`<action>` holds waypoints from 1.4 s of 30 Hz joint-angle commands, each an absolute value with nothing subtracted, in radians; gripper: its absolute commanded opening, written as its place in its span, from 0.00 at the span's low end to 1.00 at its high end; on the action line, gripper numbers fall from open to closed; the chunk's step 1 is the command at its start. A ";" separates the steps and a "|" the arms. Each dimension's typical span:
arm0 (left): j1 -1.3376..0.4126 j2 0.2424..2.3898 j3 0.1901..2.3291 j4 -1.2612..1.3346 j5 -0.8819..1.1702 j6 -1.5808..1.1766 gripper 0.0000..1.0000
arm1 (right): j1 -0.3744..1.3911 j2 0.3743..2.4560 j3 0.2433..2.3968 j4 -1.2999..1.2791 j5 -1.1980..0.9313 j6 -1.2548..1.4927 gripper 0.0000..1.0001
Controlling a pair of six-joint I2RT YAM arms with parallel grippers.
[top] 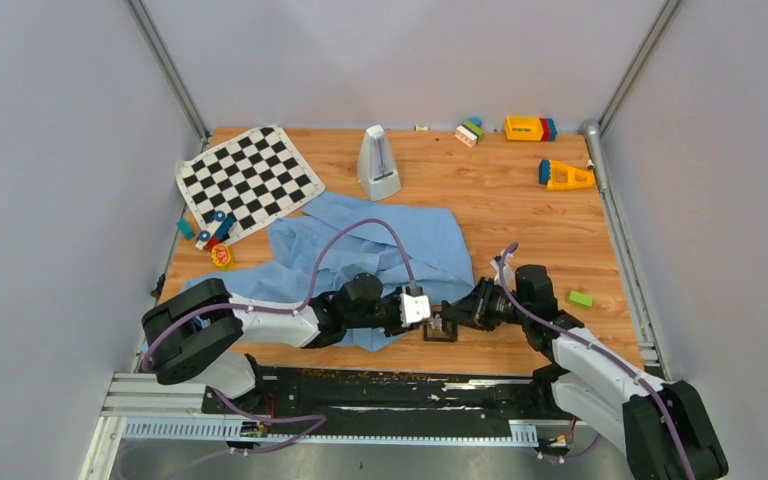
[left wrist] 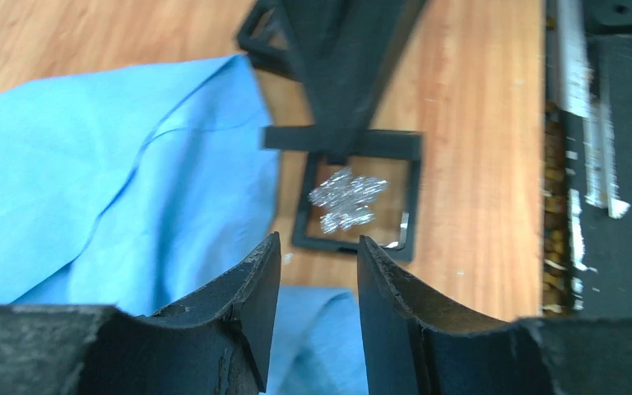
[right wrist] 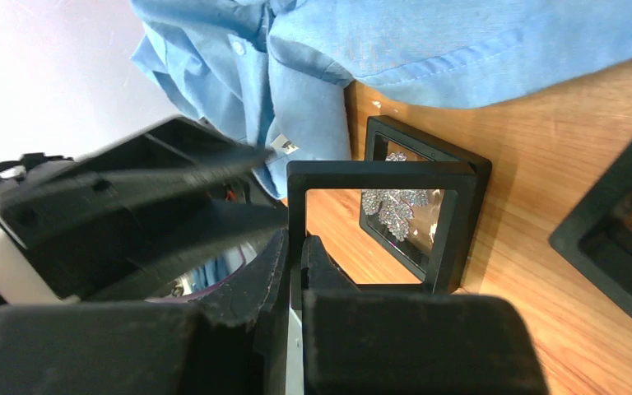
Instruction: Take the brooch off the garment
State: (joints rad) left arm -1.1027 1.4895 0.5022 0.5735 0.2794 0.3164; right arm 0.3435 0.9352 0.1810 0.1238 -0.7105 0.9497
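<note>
The blue garment (top: 360, 250) lies spread on the wooden table, and shows in the left wrist view (left wrist: 115, 181) and the right wrist view (right wrist: 461, 41). The silver brooch (left wrist: 346, 197) lies inside an open black frame box (left wrist: 412, 210) on the table beside the garment's near edge; it also shows in the right wrist view (right wrist: 399, 210). My right gripper (right wrist: 296, 247) is shut on the box's black lid frame (right wrist: 378, 173) and holds it upright over the box. My left gripper (left wrist: 318, 251) is open and empty, just short of the box, above the garment's edge.
A metronome (top: 378, 163) and a checkered mat (top: 250, 180) stand at the back. Toy blocks (top: 530, 128), an orange wedge (top: 567, 176) and a green block (top: 581, 298) lie on the right, small toys (top: 215, 235) on the left. Another black frame (right wrist: 617, 247) lies beside the box.
</note>
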 commanded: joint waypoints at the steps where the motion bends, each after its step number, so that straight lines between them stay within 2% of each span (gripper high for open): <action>1: -1.058 1.449 0.528 0.520 0.242 0.216 0.46 | 0.335 0.876 0.233 -0.072 -0.600 0.868 0.00; 3: -1.058 1.447 0.523 0.519 0.196 0.220 0.46 | 0.336 0.854 0.251 -0.149 -0.541 0.852 0.01; 8: -1.058 1.414 0.515 0.518 0.100 0.207 0.47 | 0.337 0.831 0.284 -0.243 -0.462 0.815 0.16; 13: -1.055 1.383 0.504 0.511 0.038 0.209 0.48 | 0.344 0.856 0.370 -0.339 -0.383 0.771 0.23; 15: -1.055 1.361 0.495 0.509 0.011 0.210 0.48 | 0.344 0.875 0.397 -0.362 -0.377 0.758 0.35; 16: -1.054 1.352 0.490 0.512 0.007 0.205 0.49 | 0.344 0.876 0.408 -0.371 -0.377 0.752 0.37; 20: -1.028 1.298 0.466 0.511 -0.015 0.166 0.52 | 0.344 0.833 0.441 -0.410 -0.347 0.726 0.39; 24: -0.976 1.240 0.469 0.456 -0.014 0.108 0.56 | 0.342 0.772 0.481 -0.449 -0.243 0.690 0.35; 26: -0.932 1.202 0.474 0.412 -0.007 0.066 0.62 | 0.343 0.736 0.497 -0.456 -0.136 0.668 0.34; 27: -0.914 1.171 0.474 0.387 -0.006 0.042 0.74 | 0.342 0.718 0.501 -0.452 -0.067 0.663 0.35; 28: -0.884 1.154 0.474 0.371 -0.006 0.034 0.88 | 0.342 0.699 0.503 -0.438 0.016 0.653 0.37; 30: -0.828 1.095 0.475 0.317 -0.014 0.014 0.98 | 0.343 0.665 0.501 -0.385 0.097 0.588 0.40; 31: -0.806 1.054 0.477 0.277 -0.019 -0.008 0.99 | 0.343 0.654 0.490 -0.344 0.139 0.551 0.43; 32: -0.755 1.034 0.484 0.258 -0.029 -0.051 1.00 | 0.343 0.646 0.475 -0.294 0.185 0.514 0.54; 34: -0.678 0.978 0.504 0.160 -0.066 -0.099 1.00 | 0.342 0.643 0.419 -0.122 0.354 0.490 0.69; 35: -0.656 0.966 0.508 0.144 -0.088 -0.109 1.00 | 0.333 0.649 0.394 -0.056 0.408 0.485 0.72; 42: -0.418 0.852 0.456 0.175 -0.275 -0.171 1.00 | 0.242 0.858 0.378 0.242 0.433 0.362 0.77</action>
